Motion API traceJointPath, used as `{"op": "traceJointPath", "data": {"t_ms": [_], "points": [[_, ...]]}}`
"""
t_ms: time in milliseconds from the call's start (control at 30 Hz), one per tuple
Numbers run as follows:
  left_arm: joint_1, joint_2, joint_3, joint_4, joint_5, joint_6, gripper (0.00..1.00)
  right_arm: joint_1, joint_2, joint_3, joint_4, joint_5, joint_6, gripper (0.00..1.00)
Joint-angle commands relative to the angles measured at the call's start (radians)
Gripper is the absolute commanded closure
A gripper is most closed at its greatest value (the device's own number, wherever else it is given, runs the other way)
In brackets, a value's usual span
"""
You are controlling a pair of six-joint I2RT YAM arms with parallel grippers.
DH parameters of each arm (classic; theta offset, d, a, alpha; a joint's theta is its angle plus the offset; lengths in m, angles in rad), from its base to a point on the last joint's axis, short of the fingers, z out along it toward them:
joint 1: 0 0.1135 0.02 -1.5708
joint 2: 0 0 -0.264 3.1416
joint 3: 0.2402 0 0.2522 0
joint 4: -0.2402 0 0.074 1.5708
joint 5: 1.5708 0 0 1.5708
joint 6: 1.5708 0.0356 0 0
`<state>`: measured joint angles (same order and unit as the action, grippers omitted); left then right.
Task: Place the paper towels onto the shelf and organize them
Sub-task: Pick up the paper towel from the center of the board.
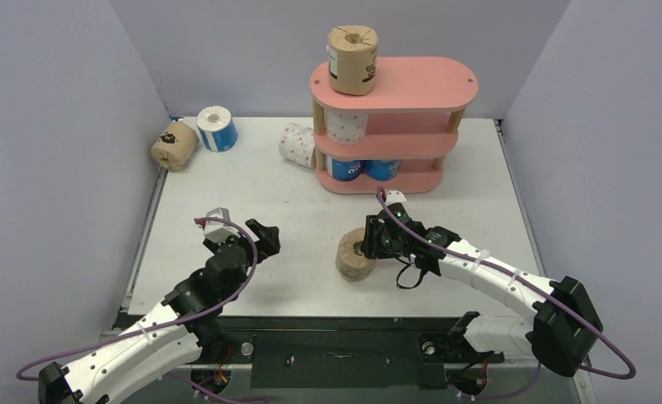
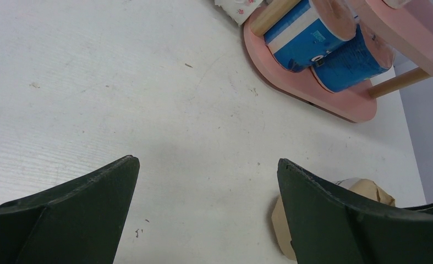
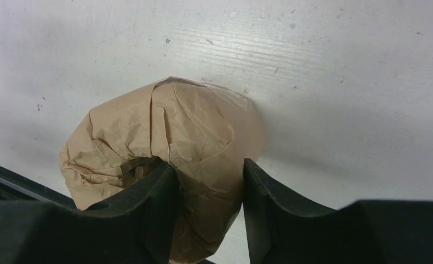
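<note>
A brown paper towel roll (image 1: 355, 255) (image 3: 164, 121) stands on end on the table in front of the pink shelf (image 1: 411, 84). My right gripper (image 1: 371, 240) (image 3: 208, 176) is closing on its wall, one finger in the core hole and the other outside. The shelf holds a brown roll (image 1: 352, 59) on top, a white dotted roll (image 1: 346, 126) in the middle and two blue rolls (image 1: 348, 168) at the bottom. My left gripper (image 1: 241, 225) (image 2: 208, 165) hangs open over bare table, left of the roll at my right gripper.
Loose rolls lie at the back left: a brown one (image 1: 174, 145), a blue one (image 1: 216, 128), and a white dotted one (image 1: 296, 143) against the shelf's left post. Grey walls close in three sides of the table (image 1: 479, 185).
</note>
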<state>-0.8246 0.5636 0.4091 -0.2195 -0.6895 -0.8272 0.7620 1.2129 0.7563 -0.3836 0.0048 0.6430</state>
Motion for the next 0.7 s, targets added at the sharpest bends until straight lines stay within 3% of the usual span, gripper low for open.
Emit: {"op": "traceJointPath", "data": {"t_ms": [0, 300, 667], "points": [[0.008, -0.009, 0.012, 0.044, 0.011, 0.004, 0.04, 0.000, -0.104, 0.120, -0.062, 0.089, -0.024, 0.63], [0.013, -0.035, 0.032, 0.023, 0.022, 0.017, 0.04, -0.199, -0.206, 0.438, -0.240, 0.213, -0.055, 0.63], [0.016, -0.059, 0.042, -0.010, 0.063, -0.011, 0.03, -0.441, -0.044, 0.952, -0.308, 0.215, -0.009, 0.62]]}}
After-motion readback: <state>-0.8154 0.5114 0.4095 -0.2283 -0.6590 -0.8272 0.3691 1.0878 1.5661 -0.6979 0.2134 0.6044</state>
